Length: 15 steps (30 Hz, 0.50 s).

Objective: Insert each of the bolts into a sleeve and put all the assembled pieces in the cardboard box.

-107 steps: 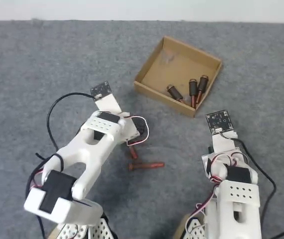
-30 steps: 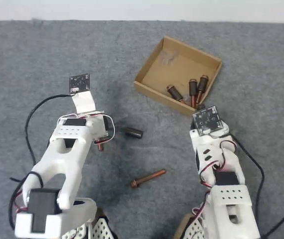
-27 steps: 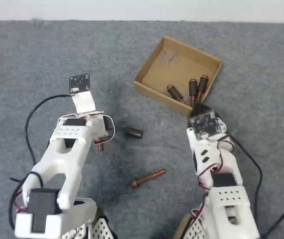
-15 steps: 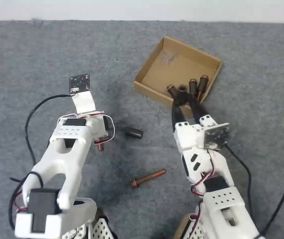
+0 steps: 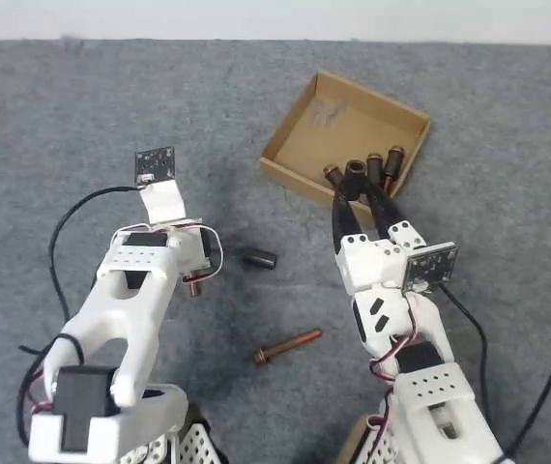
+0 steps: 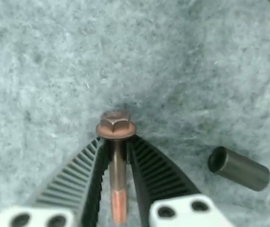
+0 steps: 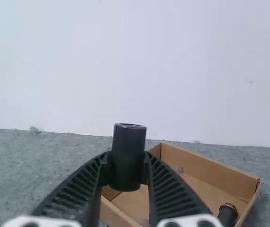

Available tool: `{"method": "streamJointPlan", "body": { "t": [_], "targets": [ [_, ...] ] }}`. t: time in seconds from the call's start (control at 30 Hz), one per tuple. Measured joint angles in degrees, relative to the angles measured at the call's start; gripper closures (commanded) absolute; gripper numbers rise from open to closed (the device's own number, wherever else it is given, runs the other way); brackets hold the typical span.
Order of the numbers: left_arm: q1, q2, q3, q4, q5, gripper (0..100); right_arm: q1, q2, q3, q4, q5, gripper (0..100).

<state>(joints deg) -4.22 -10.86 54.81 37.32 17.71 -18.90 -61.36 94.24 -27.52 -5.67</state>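
The left tool (image 6: 117, 144) was clamped on a copper bolt (image 6: 118, 128). The bolt had a flanged hex head and a smooth shank that ran back between the ribbed fingers, and its head pointed toward the worktop's far edge. The right tool (image 7: 127, 163) gripped a black sleeve (image 7: 129, 142), a short dark tube held upright with its open end up.

From above, that sleeve overlapped the near side of the cardboard box (image 5: 300, 121), which sat toward the worktop's far edge. The right wrist view instead showed the sleeve raised in front of the box, with a white wall (image 7: 135, 56) behind.

The left wrist view showed a second sleeve (image 6: 239, 169) lying on its side near the held bolt. The high view placed this sleeve between the two arms, with a loose bolt (image 5: 287, 345) lying nearer the worktop's near edge.

Three assembled pieces (image 5: 392, 160) lay along the box's near wall. The right tool's fingers crossed in front of them and of that wall. In the high view the left arm's body covered most of its own tool.
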Motion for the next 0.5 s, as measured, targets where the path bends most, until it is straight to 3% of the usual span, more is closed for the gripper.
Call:
{"method": "streamJointPlan", "body": {
  "t": [0.2,0.5],
  "targets": [
    [0.0,0.0,0.0,0.0,0.0,99,0.0,7.6,-6.1,-1.6,0.0,99.1],
    [0.0,0.0,0.0,0.0,0.0,99,-0.2,35.8,-14.8,-24.6,0.0,99.1]
  ]
}}
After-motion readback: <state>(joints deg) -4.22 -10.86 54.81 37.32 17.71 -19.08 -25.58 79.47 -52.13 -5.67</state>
